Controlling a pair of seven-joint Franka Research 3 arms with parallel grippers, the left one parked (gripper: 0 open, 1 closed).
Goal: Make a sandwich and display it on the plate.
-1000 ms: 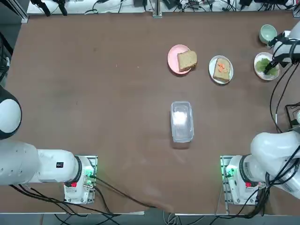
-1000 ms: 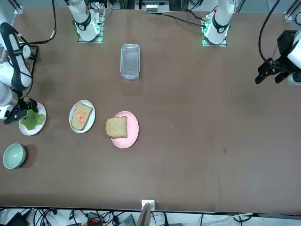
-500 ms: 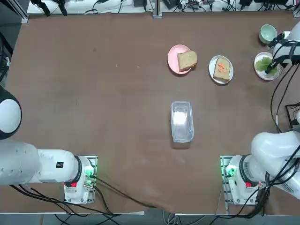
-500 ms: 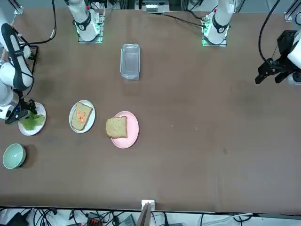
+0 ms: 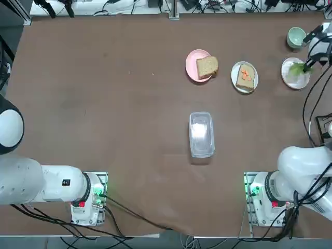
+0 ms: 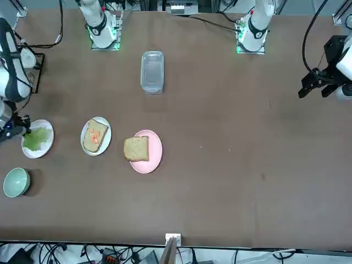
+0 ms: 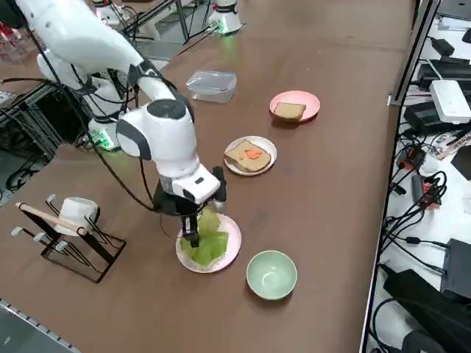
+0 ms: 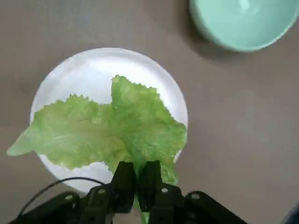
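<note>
My right gripper [image 8: 136,179] is clamped on the edge of the lettuce leaf [image 8: 107,133], above a white plate [image 8: 60,77] at the table's far right. The pale-green bowl [image 7: 271,275] sits just beside it. To the left, one bread slice [image 5: 245,78] with orange bits rests on the second white plate [image 5: 234,70]; another slice [image 5: 207,66] sits on the pink plate [image 5: 191,64].

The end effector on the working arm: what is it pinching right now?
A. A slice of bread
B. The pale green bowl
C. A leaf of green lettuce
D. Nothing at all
C. In the wrist view the right end effector has its fingers closed on the edge of the lettuce leaf, which hangs above the white plate; the green bowl sits apart, untouched.
</note>
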